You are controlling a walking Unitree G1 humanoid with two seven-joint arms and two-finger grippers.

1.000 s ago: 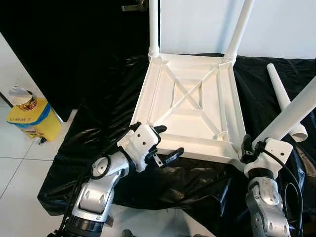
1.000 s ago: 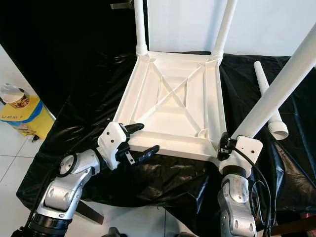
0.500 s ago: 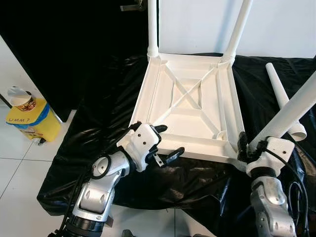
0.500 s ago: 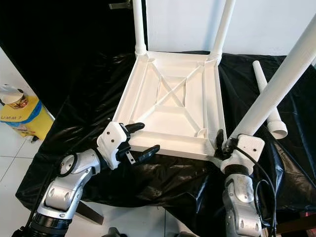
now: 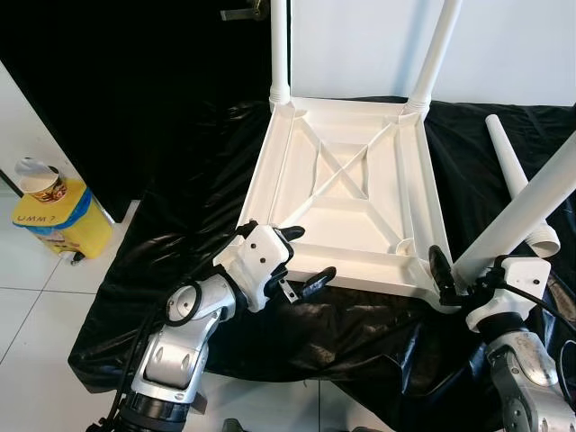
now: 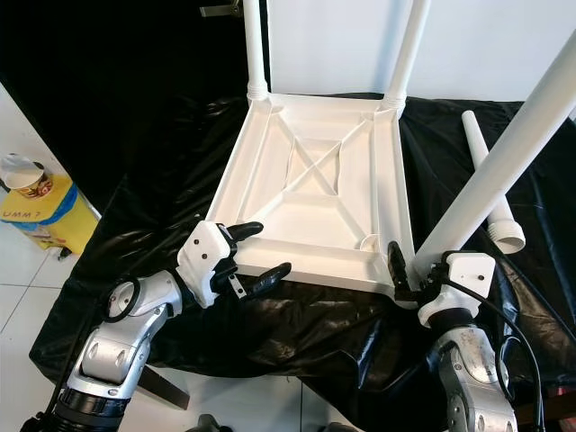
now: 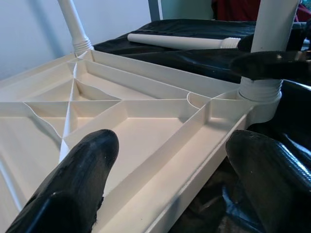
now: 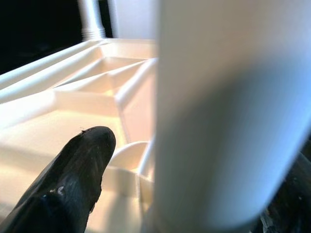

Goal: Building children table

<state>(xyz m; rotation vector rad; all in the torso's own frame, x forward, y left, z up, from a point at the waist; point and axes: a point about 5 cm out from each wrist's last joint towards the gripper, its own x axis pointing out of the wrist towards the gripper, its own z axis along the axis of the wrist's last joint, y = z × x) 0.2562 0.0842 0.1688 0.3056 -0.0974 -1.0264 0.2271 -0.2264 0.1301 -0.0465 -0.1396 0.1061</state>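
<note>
Leg-fitting step: upturned tabletop (image 5: pixel 346 193) at frame centre on black sheet (image 5: pixel 180 243), right gripper (image 6: pixel 409 274) open around third leg (image 6: pixel 504 153) at lower-right corner socket, left gripper (image 5: pixel 297 261) spread at near rim, spare leg (image 5: pixel 517 184) far right awaiting pickup.

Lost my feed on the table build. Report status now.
Left gripper open astride near rim of upturned tabletop. Right gripper around third leg at near right corner socket. Fourth leg loose on black sheet. Nothing blocking.
</note>
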